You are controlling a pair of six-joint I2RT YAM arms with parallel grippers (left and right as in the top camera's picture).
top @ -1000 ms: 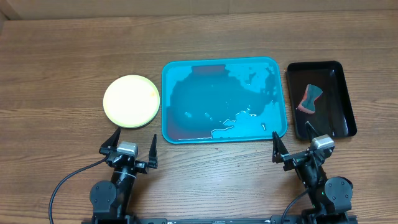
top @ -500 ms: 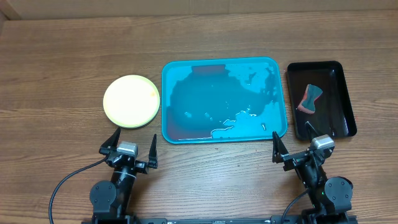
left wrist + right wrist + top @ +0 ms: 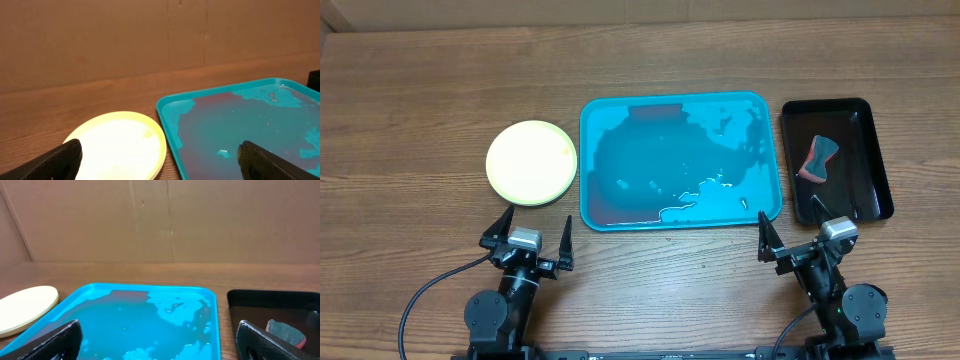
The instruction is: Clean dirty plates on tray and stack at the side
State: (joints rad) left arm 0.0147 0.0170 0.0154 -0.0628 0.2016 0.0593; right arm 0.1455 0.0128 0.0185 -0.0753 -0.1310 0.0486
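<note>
The teal tray (image 3: 650, 160) lies mid-table with no plate on it, only a wet, reddish film and patches of water. Left of it on the wood sit the plates (image 3: 531, 162), a pale yellow one with a green rim on top; its layered edge shows in the left wrist view (image 3: 117, 145). My left gripper (image 3: 538, 216) rests open at the near edge, just in front of the plates. Open too, my right gripper (image 3: 788, 210) sits near the tray's front right corner. Both wrist views show the tray (image 3: 235, 120) (image 3: 140, 320) ahead and nothing between the fingers.
A smaller black tray (image 3: 875, 150) stands right of the teal one and holds a red and teal sponge (image 3: 819, 158). A cardboard wall closes the far side of the table.
</note>
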